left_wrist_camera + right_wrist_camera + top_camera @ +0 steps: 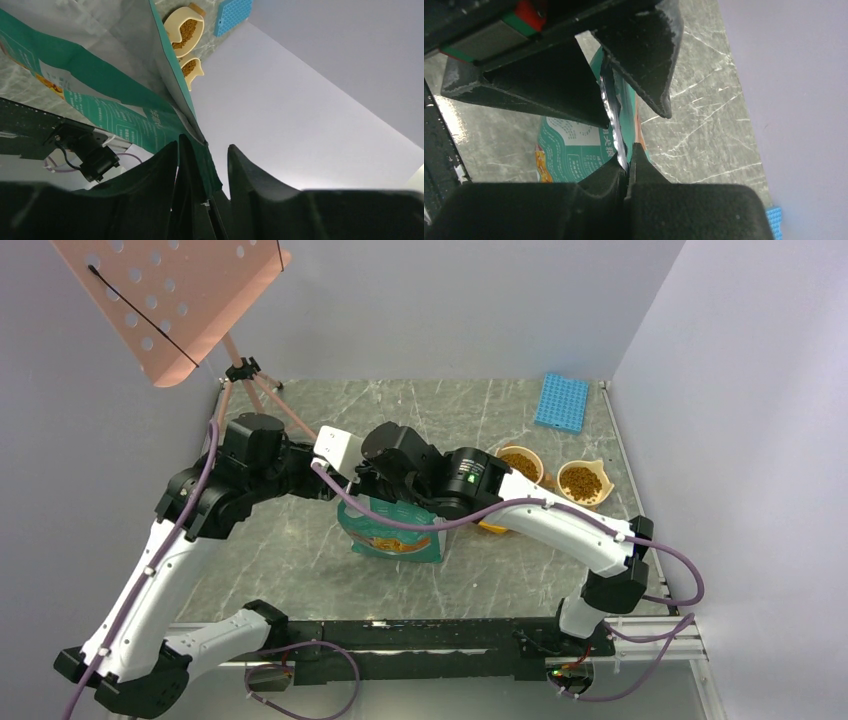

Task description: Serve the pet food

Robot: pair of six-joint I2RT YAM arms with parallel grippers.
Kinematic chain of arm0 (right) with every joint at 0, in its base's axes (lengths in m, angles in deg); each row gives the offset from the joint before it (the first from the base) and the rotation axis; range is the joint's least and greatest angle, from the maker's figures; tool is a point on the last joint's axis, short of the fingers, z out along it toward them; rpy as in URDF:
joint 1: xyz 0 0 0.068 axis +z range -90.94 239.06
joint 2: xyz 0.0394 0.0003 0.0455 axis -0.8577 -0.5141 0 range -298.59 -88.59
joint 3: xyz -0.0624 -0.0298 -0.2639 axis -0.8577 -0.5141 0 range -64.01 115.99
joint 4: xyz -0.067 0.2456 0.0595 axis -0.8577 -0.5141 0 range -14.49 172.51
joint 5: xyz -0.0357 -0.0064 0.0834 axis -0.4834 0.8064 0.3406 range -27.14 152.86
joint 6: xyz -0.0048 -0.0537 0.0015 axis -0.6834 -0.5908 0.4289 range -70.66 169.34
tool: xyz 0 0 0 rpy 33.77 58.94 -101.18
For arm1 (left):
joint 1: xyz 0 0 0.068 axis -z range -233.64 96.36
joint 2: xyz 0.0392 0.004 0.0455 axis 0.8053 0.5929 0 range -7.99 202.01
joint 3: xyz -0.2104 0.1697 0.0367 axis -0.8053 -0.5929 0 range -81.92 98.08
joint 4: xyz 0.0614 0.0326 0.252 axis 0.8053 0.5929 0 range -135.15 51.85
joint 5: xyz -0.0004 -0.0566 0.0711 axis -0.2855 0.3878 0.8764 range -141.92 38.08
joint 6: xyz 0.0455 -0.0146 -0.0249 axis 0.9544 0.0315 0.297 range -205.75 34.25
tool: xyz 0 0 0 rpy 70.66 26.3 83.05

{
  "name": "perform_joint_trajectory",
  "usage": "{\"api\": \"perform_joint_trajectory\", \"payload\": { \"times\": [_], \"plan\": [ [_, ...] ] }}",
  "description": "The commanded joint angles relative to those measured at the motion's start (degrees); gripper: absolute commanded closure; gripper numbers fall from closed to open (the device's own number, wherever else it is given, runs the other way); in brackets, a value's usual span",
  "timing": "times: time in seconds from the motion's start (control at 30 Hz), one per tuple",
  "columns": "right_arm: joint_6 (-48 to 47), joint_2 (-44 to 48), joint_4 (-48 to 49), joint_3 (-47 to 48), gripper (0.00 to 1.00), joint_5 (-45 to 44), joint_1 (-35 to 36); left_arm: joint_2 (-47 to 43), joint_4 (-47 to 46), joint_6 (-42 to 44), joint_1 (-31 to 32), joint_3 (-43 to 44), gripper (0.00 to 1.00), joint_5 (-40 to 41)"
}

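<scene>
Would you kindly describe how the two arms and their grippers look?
Both arms have white link shells with black joint housings: the left arm and the right arm. A purple cable runs along each. A green light glows on the right arm. The left gripper and right gripper have matte black, wedge-shaped fingers.

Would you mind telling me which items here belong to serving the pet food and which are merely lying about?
For the job: pet food, already in two cream bowls; green bag, pinched by the right hand.
Lying about: blue rack; pink perforated board.
</scene>
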Motion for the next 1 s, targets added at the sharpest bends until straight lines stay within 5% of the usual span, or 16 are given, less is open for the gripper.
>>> {"api": "perform_joint_trajectory", "payload": {
  "times": [0.0, 0.17, 0.2, 0.5, 0.63, 0.73, 0.97],
  "plan": [
    [0.77, 0.79, 3.91, 4.55, 1.0, 1.48, 0.7, 0.21, -1.78, 0.38, 0.45, -0.55, 0.54, -0.18],
    [0.69, 1.98, 3.11, 3.26, 1.0, 0.15, 0.71, -2.05, -3.07, 0.62, 0.12, -2.74, 0.97, 2.15],
    [0.85, 2.69, 3.1, 2.47, 1.0, -0.24, 0.71, -2.46, -2.49, 0.69, -0.04, -2.7, 1.0, 2.71],
    [1.63, 11.11, 1.33, -8.8, 1.0, -5.67, 0.15, -1.15, 6.4, 4.31, -5.54, 4.6, 1.0, 2.36],
    [1.89, 12.13, 0.53, -10.37, 0.91, -6.27, -0.37, -0.91, 6.13, 4.47, -5.69, 4.9, 1.0, 1.42],
    [2.11, 11.25, -0.67, -9.41, 1.0, -6.82, -0.52, -0.84, 6.53, 4.36, -5.71, 5.08, 1.0, 1.65],
    [3.0, 13.99, -0.33, -11.05, 1.0, -5.04, -2.18, -1.43, 6.76, 3.86, -5.96, 4.39, 1.0, 1.49]
  ]
}}
